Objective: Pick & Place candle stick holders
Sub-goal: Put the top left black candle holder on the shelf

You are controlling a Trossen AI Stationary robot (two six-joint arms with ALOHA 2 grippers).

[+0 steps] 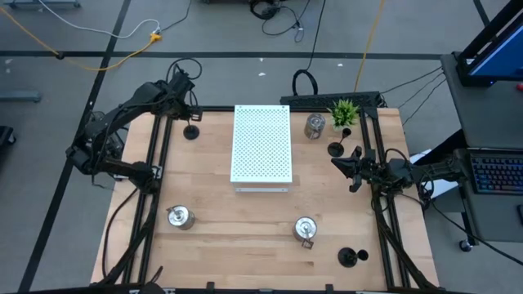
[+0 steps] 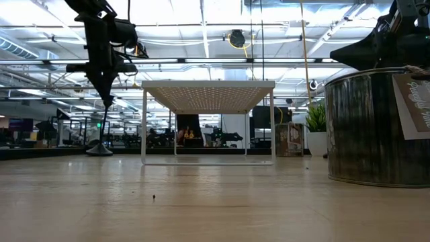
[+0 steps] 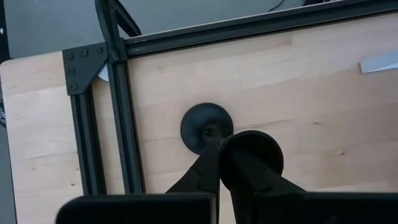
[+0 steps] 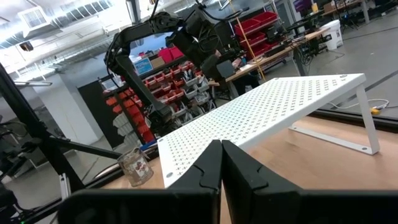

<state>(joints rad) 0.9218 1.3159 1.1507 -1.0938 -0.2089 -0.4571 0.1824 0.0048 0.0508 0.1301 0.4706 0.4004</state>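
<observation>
Left gripper sits over the black candle holder at the far left corner of the counter, jaws pressed together on its thin stem. Right gripper hovers near the right edge, jaws pressed together, empty, facing the white perforated board. Other holders stand scattered: silver ones near the front, black ones by the plant and at the front right corner.

Risks: the grip on the stem looks thin, so the holder could tilt or slip during the lift. The frame rail lies just beside it and could catch the base.
</observation>
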